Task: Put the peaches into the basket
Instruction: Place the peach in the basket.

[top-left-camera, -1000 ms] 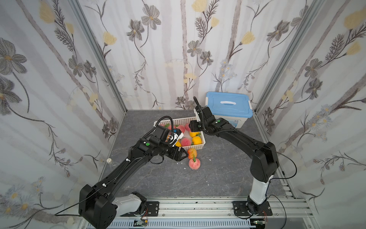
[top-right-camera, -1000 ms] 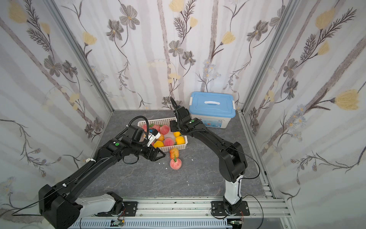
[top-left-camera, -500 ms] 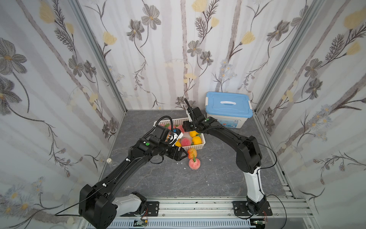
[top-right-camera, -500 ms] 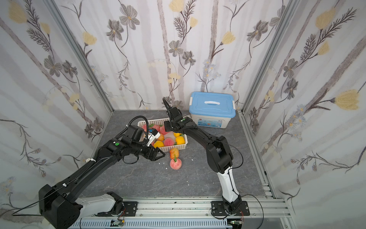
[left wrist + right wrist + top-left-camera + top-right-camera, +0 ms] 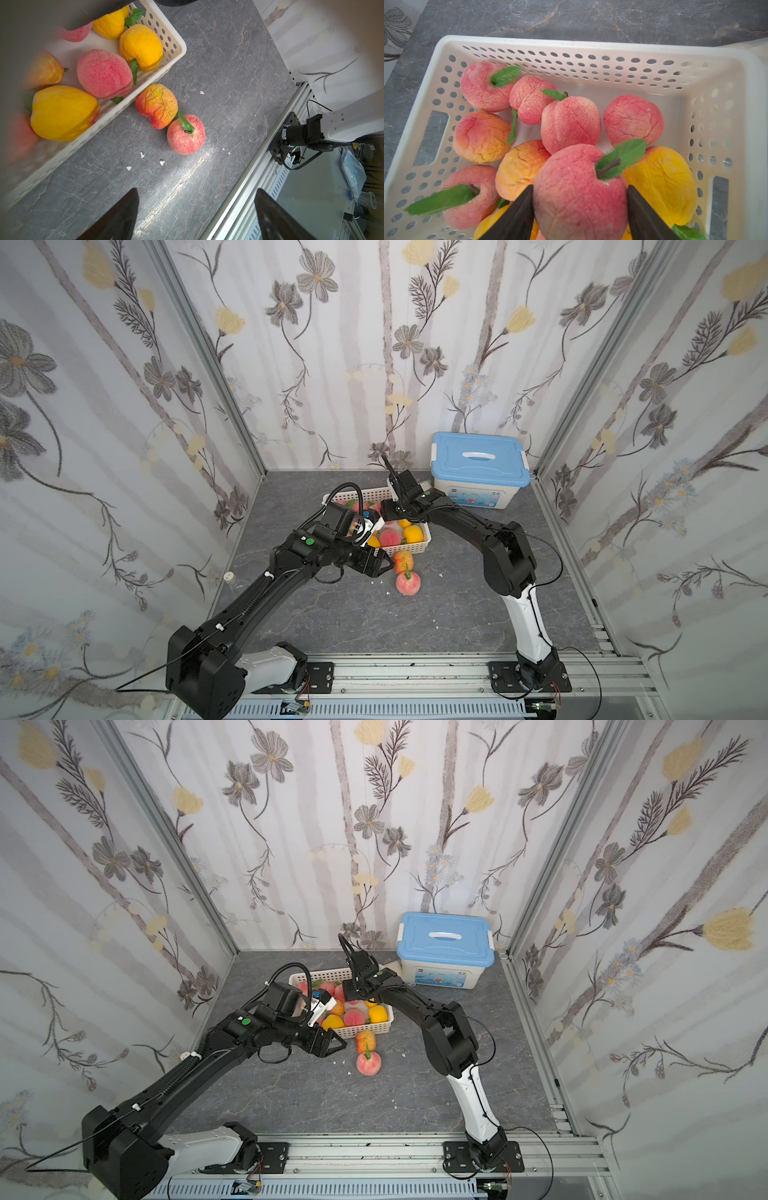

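Observation:
The white perforated basket (image 5: 409, 548) (image 5: 370, 1029) (image 5: 571, 44) holds several pink and orange peaches. My right gripper (image 5: 579, 191) (image 5: 387, 514) hangs over the basket's inside, shut on a pink peach (image 5: 571, 172) with a green leaf. Both fingers lie against its sides. Two more peaches sit on the floor just outside the basket's near wall: a wrinkled orange-red one (image 5: 156, 106) (image 5: 403, 561) and a pink one (image 5: 186, 135) (image 5: 408, 583). Left of them, my left gripper (image 5: 196, 193) (image 5: 384, 568) is open and empty above the bare floor.
A white box with a blue lid (image 5: 480, 460) (image 5: 444, 940) stands at the back right, close to the basket. Small white crumbs (image 5: 142, 154) lie on the grey floor. The metal rail (image 5: 259, 158) runs along the front edge. Patterned walls close three sides.
My right gripper has carried the pink peach leftward, away from the blue-lidded box and over the basket. My left arm has stayed where it was.

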Available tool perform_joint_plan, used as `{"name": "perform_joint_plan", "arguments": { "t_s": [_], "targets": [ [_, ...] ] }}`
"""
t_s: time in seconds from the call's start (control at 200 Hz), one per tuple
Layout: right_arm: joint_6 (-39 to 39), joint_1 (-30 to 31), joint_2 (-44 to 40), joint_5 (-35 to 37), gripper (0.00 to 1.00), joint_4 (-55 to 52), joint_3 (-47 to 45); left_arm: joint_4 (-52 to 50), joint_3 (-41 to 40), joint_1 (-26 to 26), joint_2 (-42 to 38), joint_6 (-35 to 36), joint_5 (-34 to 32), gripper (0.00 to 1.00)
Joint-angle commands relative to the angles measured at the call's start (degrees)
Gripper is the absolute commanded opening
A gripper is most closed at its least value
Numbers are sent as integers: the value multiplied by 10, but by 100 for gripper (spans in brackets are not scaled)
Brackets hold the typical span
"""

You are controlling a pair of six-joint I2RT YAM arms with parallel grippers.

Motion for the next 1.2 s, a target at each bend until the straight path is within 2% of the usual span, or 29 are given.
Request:
{"name": "perform_joint_plan", "arguments": {
  "t_s": [0.0,0.295,0.624,0.909,1.194],
  "targets": [
    [6,0,6,6,69,-5,5,-6,4,1,0,10,0,88],
    [4,0,-11,6,79,-7,10,-5,4,1,2,11,2,89],
    [3,0,-82,0,79,-10,-11,-3,3,2,4,10,1,89],
    [2,-7,-252,5,78,77,-225,-3,3,1,11,9,-15,88],
    [-41,-20,-433,3,78,185,-478,3,-1,-21,16,-9,-90,89]
  ]
}}
